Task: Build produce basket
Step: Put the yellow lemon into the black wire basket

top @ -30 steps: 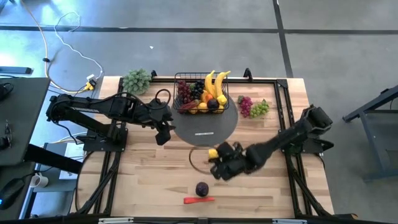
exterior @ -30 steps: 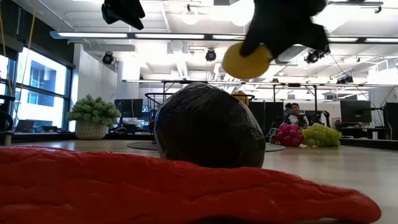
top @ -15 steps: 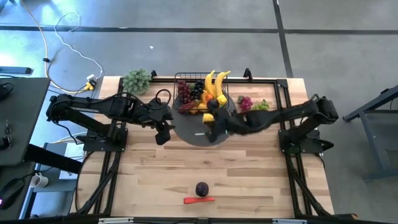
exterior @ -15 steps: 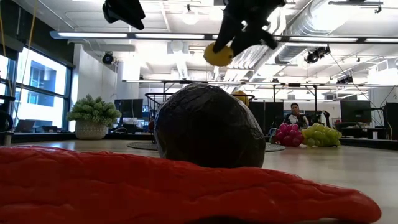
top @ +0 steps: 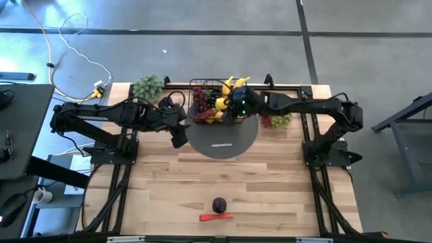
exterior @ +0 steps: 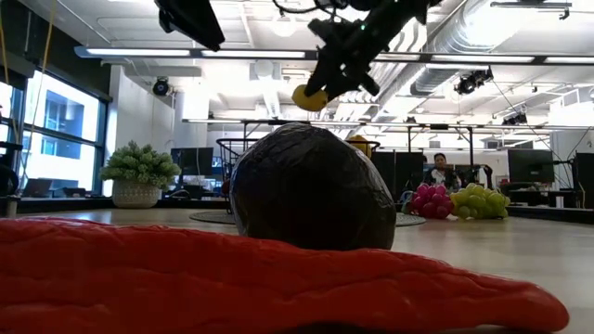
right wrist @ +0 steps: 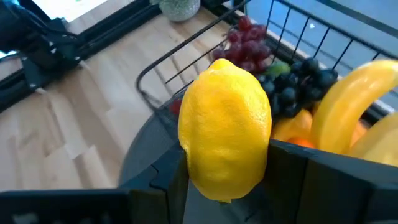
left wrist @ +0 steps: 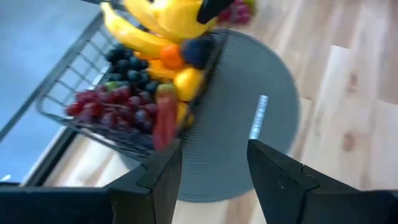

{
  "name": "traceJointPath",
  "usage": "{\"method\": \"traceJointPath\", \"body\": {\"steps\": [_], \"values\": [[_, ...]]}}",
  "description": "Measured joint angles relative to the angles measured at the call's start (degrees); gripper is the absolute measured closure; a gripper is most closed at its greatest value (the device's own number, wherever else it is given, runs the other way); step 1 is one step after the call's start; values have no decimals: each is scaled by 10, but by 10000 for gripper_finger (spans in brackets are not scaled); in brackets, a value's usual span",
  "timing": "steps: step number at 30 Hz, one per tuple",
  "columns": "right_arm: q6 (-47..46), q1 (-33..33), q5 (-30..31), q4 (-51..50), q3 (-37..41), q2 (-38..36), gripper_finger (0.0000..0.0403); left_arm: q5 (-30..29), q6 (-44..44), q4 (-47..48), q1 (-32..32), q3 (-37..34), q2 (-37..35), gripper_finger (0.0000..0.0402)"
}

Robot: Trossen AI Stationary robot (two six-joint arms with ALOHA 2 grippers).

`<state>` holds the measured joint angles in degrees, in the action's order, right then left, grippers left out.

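The black wire basket (top: 206,102) stands on the far part of a grey round disc (top: 223,138). It holds produce: bananas (left wrist: 152,15), red grapes (left wrist: 102,106), dark grapes (right wrist: 292,84) and an orange. My right gripper (top: 234,106) hangs over the basket's right half, shut on a yellow lemon (right wrist: 225,127). The low view shows that lemon (exterior: 309,96) high in the air. My left gripper (top: 179,137) waits open beside the disc's left edge, nothing between its fingers (left wrist: 155,180). My right gripper pinches the lemon's two sides (right wrist: 189,155) between its two fingers, low on the fruit's middle. The fingers slant down toward the basket from the table's right. The lemon is lifted clear, its long axis about upright between the fingers, above the basket's rim (right wrist: 186,56).
A dark plum (top: 219,204) and a red chilli (top: 216,217) lie near the table's front edge. Red and green grapes (top: 275,119) lie right of the basket. A pale-green leafy bunch (top: 148,86) stands at the far left corner.
My right gripper has swung from the table's near middle toward the far edge, rising and rolling, and now hangs over the basket. It has kept the lemon clear of the table all the way. My left gripper has turned a little in place.
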<state>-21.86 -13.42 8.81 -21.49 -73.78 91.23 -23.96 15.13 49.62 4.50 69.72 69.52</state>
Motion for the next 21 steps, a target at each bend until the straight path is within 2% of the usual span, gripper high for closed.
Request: {"method": "traceJointPath", "body": {"steps": [9,21], "values": [[44,-42,-72,52,0,66,260,-24,-4,0,59,0,0,229],[104,-56,-83,59,0,112,260,-22,-4,0,118,0,0,229]]}}
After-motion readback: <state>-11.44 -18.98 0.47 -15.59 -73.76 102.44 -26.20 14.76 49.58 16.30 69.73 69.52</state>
